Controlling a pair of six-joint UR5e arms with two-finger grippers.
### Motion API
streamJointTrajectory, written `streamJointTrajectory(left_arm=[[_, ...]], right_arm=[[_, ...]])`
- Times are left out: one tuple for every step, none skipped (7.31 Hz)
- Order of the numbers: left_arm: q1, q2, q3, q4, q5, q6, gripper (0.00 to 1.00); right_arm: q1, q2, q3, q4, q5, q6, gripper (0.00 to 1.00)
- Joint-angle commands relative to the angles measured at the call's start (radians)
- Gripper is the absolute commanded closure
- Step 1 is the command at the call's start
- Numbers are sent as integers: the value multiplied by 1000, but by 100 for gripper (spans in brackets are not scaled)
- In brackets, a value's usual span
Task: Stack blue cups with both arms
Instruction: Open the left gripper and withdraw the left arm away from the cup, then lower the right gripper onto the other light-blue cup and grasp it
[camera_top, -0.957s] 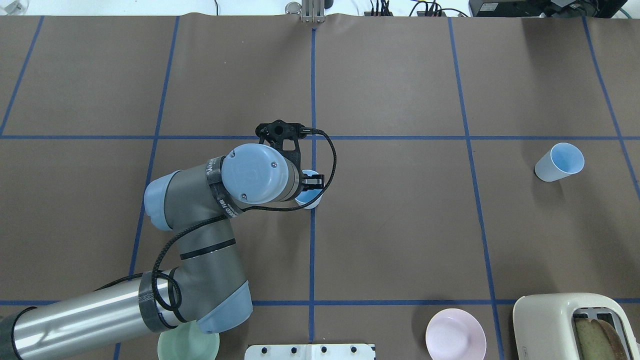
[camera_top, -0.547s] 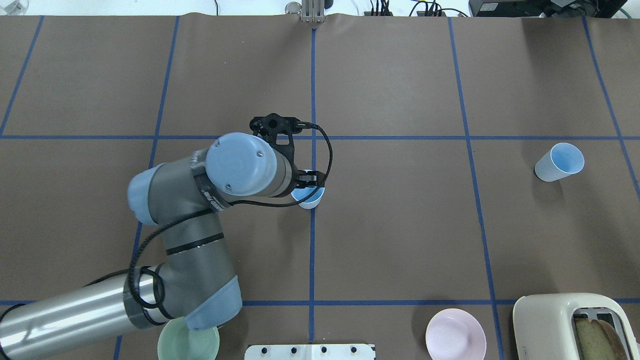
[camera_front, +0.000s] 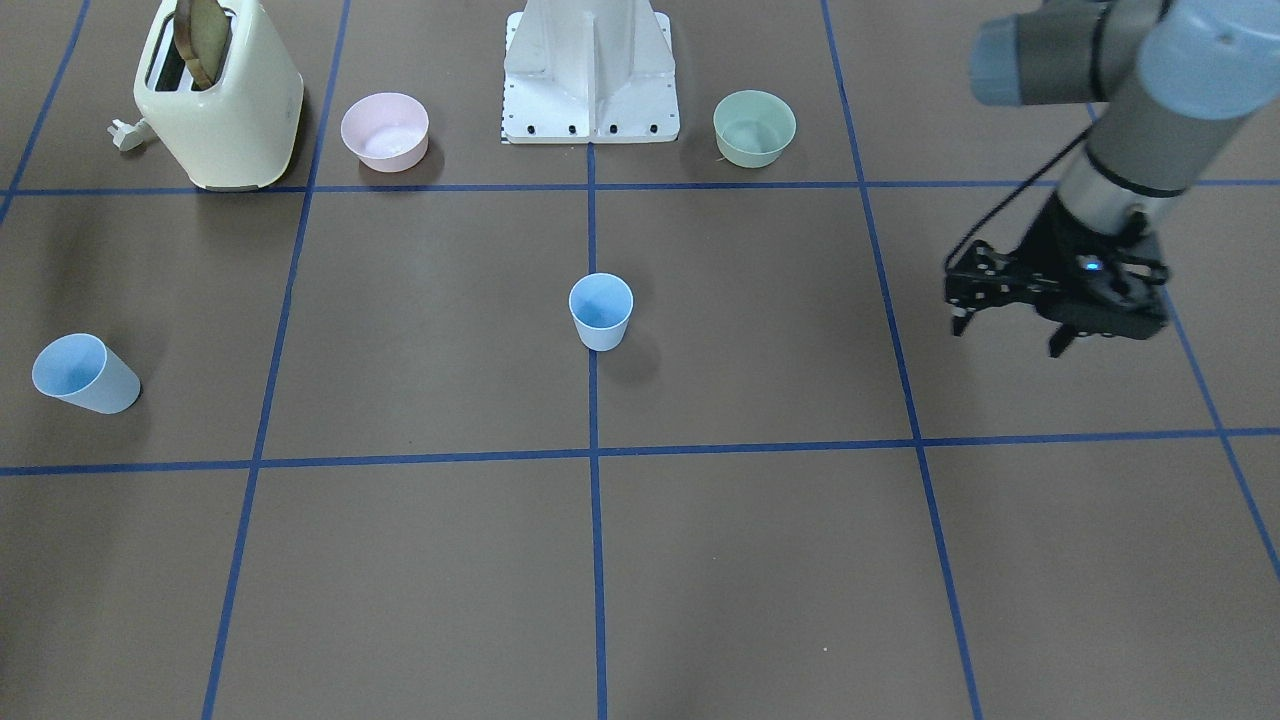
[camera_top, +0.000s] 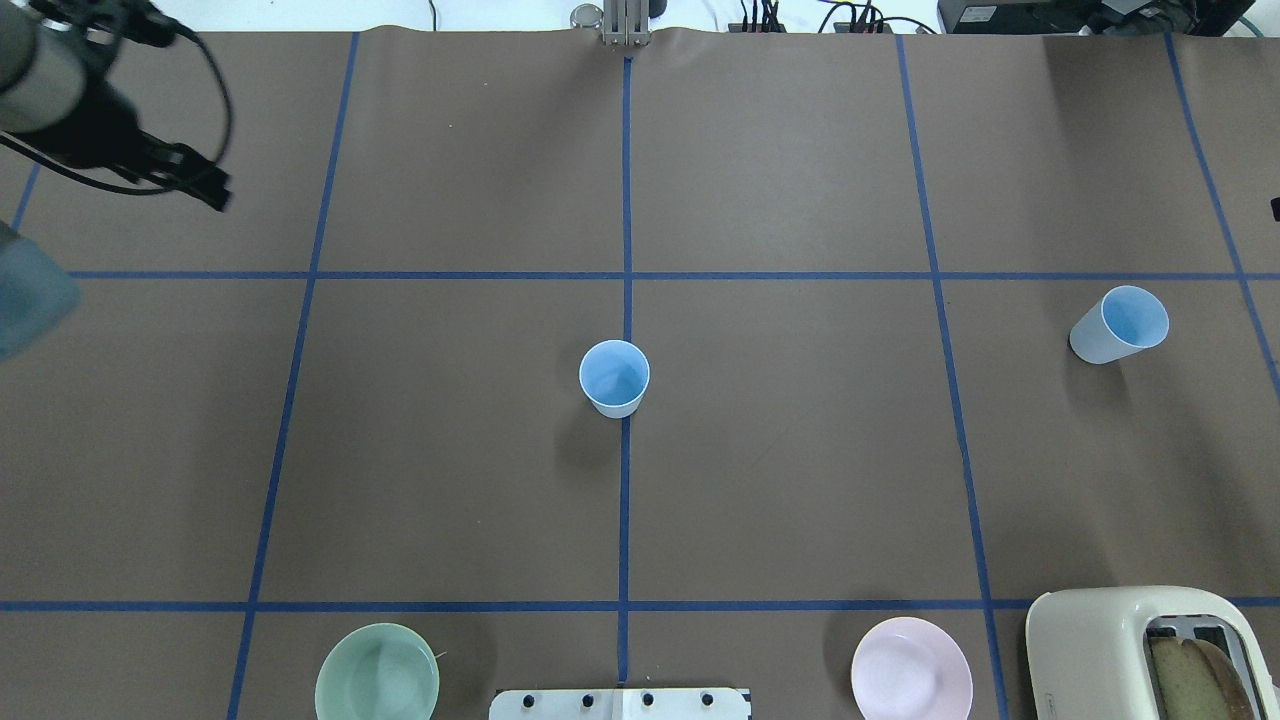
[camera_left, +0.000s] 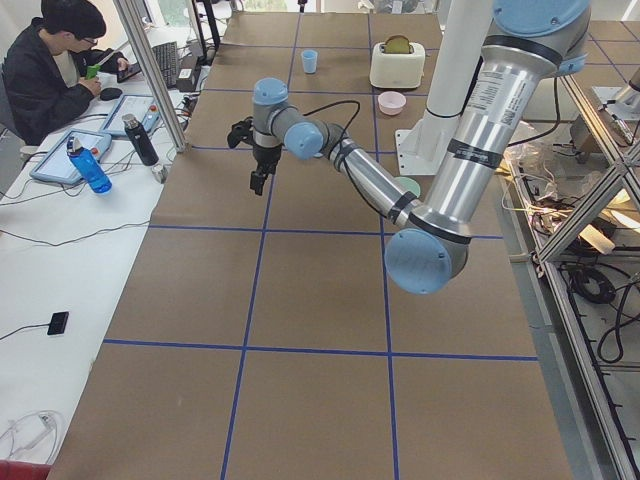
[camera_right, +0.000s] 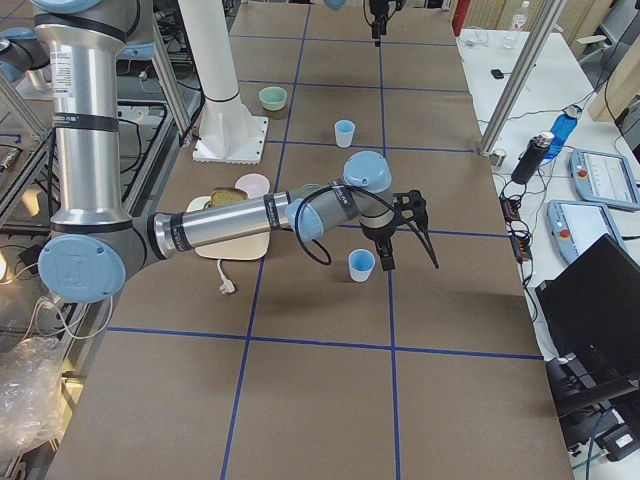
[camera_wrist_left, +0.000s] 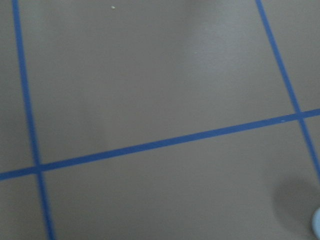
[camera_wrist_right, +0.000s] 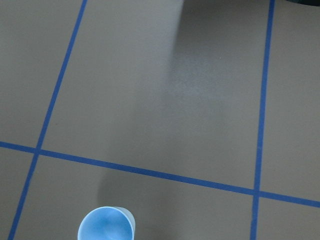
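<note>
Waiting on the second half of the stack, by the look of it. Has one blue cup (camera_top: 614, 377) upright and mouth-up at the centre of the counter (camera_top: 800, 480), on the middle line, touched by nothing. Needs the other blue cup (camera_top: 1118, 325), upright and well apart at the far right. Carries nothing in the left gripper (camera_front: 1075, 335), raised off at the far left; has its jaws wide open. Hangs the right gripper (camera_right: 413, 262) near the right-hand cup; shows it only from the side, so cannot tell the spread of those jaws.

Probably calls next for pinching that cup's wall, lifting, carrying it left, centring over the open mouth and lowering straight, gently enough not to tip the light tumbler below.

Leaves green bowl (camera_top: 377, 685), pink bowl (camera_top: 911, 668) and toaster (camera_top: 1150, 650) near the robot's base (camera_top: 620, 703), off the line between the cups.
</note>
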Motion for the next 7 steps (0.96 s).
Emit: streamJointTrajectory(left_arm=[[-317, 123, 152, -5, -110, 383, 1], [-427, 175, 212, -23, -194, 446, 1], [-452, 256, 211, -70, -196, 489, 1], [-454, 290, 222, -104, -196, 479, 1], [-454, 311, 219, -108, -198, 468, 1], [-452, 318, 213, -109, -198, 467, 1], [-452, 318, 213, -109, -198, 468, 1]], right_arm=[[-81, -39, 1, 68, -47, 104, 0], [-131, -45, -2, 65, -106, 104, 0], [-167, -53, -15, 65, -139, 102, 0], [-204, -55, -38, 68, -159, 96, 0], [-228, -50, -58, 70, -162, 93, 1], [-254, -39, -86, 73, -162, 98, 1], [-268, -21, -100, 74, -162, 98, 1]])
